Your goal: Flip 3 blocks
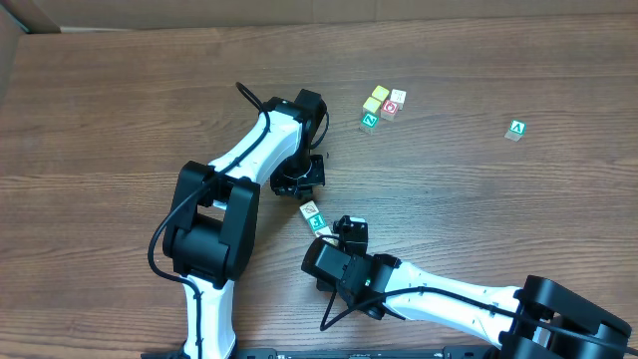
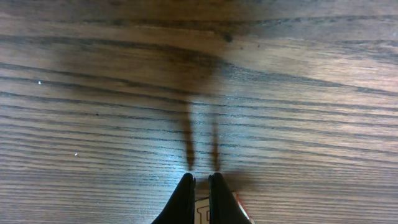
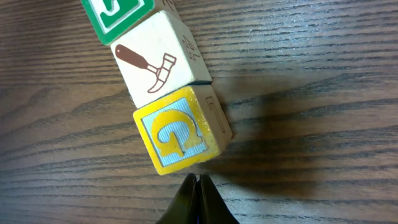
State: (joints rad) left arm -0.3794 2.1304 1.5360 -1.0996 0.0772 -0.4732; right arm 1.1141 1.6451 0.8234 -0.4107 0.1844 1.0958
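Observation:
Four blocks lie in a touching row. In the right wrist view three of them are a green-faced block [image 3: 118,14], a white block with a hammer picture [image 3: 155,59] and a yellow block with a "G" [image 3: 179,134]. From overhead the row shows a pale top [image 1: 309,208] and a teal top [image 1: 319,223]. My right gripper [image 3: 199,182] [image 1: 333,231] is shut, its tips just short of the yellow block's near edge. My left gripper [image 2: 201,178] [image 1: 304,182] is shut and low over bare wood, just up-left of the row. A white face with a red letter [image 2: 202,213] shows under its fingers.
A cluster of yellow, red and green letter cubes [image 1: 382,106] sits at the back, right of centre. A lone green "A" cube [image 1: 515,129] lies far right. The two arms' bodies cross the table's front half.

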